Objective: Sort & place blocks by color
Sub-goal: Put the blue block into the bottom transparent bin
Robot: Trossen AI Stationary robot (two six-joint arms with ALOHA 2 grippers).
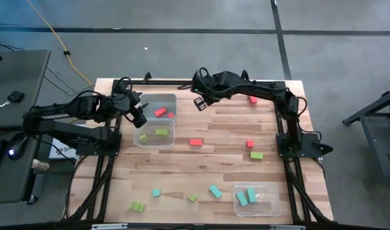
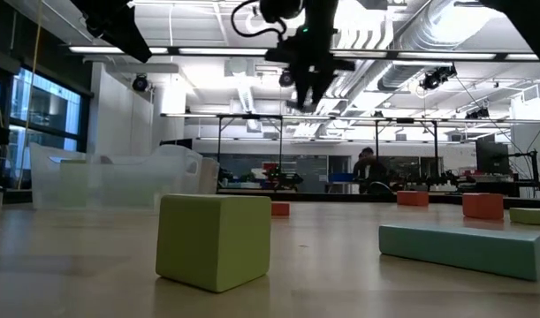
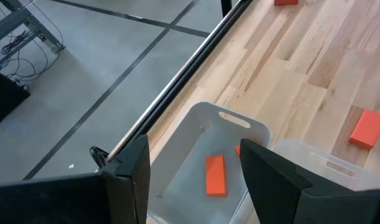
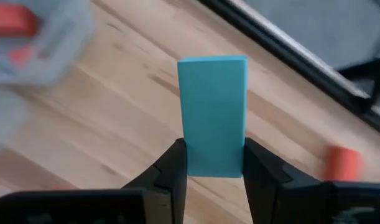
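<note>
The right claw (image 4: 213,163) is clenched tight on a teal block (image 4: 213,115), up in the air near the top middle of the high view. The left claw (image 3: 193,171) is open and holds nothing, above a clear tub (image 1: 157,106) at the upper left with red blocks (image 3: 216,175) inside. More red, green and teal blocks lie spread over the wooden table (image 1: 207,172).

The wooden table (image 1: 207,160) carries three clear tubs (image 1: 157,105), two just beside the left gripper (image 1: 138,114), amid loose red, green and teal blocks (image 1: 195,142).
</note>
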